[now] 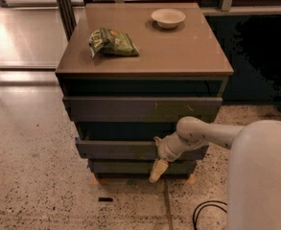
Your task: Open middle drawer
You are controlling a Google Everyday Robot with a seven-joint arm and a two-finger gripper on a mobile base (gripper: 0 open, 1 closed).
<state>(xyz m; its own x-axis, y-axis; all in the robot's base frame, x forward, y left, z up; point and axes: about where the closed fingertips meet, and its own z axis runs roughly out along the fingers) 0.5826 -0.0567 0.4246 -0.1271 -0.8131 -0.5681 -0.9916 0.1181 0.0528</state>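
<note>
middle drawer (116,149) sticking out a bit from the dark cabinet (140,109), gripper (158,164) right up against its front, can't tell its grip, green snack bag (112,42) and bowl (168,17) on top surface (183,51)

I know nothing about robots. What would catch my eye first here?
A pale robot arm comes in from the right, with its gripper low at the front of the middle drawer of a brown-topped cabinet. On the cabinet's top, a green snack bag lies at the left and a white bowl sits near the back.
</note>
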